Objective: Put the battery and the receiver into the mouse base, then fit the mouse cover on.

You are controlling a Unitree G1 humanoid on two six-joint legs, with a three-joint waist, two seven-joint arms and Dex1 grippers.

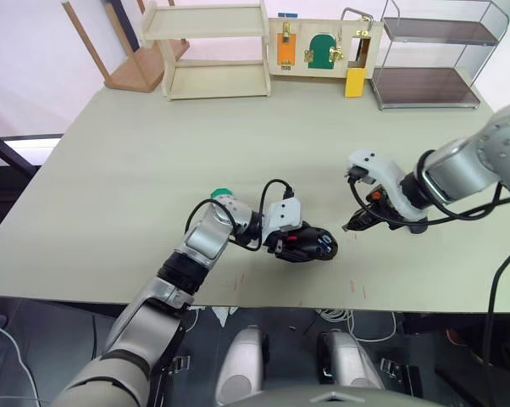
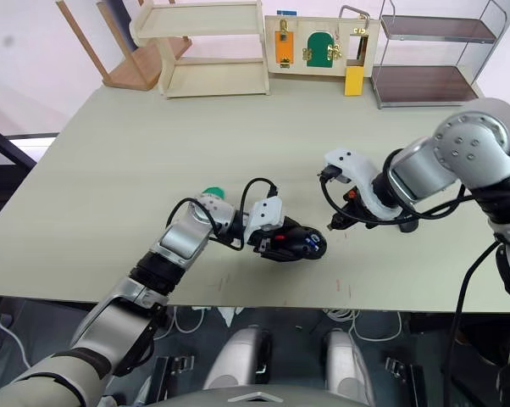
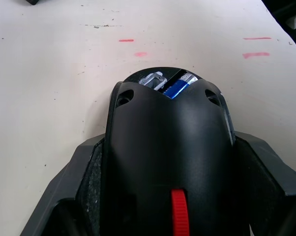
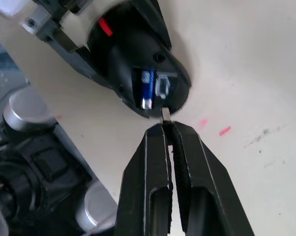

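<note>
Two hands at work: the left hand (image 1: 296, 242) clamps the mouse base (image 3: 170, 147) on the counter (image 1: 153, 170), battery (image 4: 147, 87) seated inside. The right hand (image 4: 167, 129) — fingers pressed together on a small silvery receiver (image 4: 166, 112) — sits just beside the base's open end.

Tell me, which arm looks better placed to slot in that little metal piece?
The right: its gripper pinches the receiver just beside the mouse base, which the left gripper grips.
</note>
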